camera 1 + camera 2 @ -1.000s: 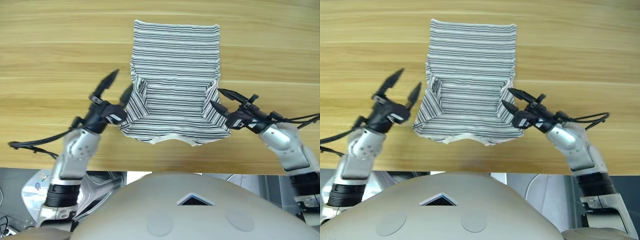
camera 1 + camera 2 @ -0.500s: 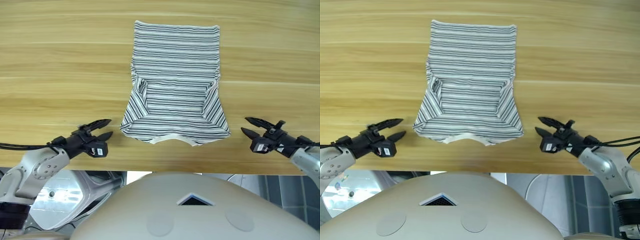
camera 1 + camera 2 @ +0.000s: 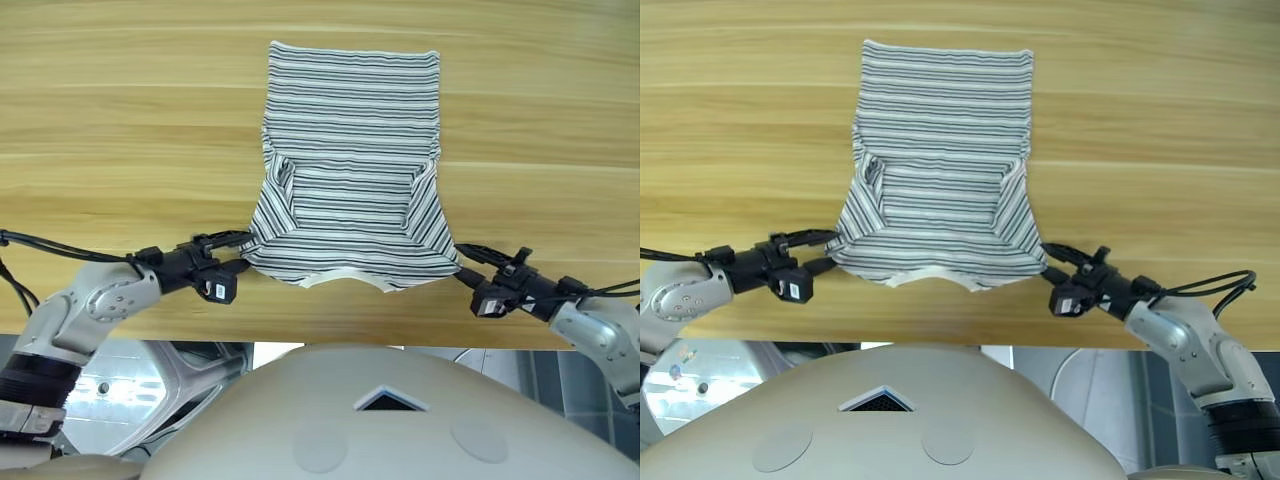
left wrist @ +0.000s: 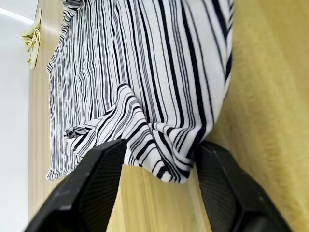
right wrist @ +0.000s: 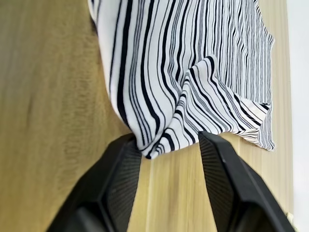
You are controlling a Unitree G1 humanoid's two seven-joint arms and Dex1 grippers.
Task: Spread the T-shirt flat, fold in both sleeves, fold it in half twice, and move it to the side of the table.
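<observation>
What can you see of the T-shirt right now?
The T-shirt is soft-looking knit fabric with black-and-white horizontal stripes, lying flat on the wooden table. Both sleeves are folded in over the body, making a narrow shape that flares toward the robot's edge of the table. The left gripper and right gripper each have open jaws straddling a near corner.

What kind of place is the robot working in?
Probably a robot lab: a wooden table, one striped T-shirt on it, the left pincer and right pincer at its near corners.
</observation>
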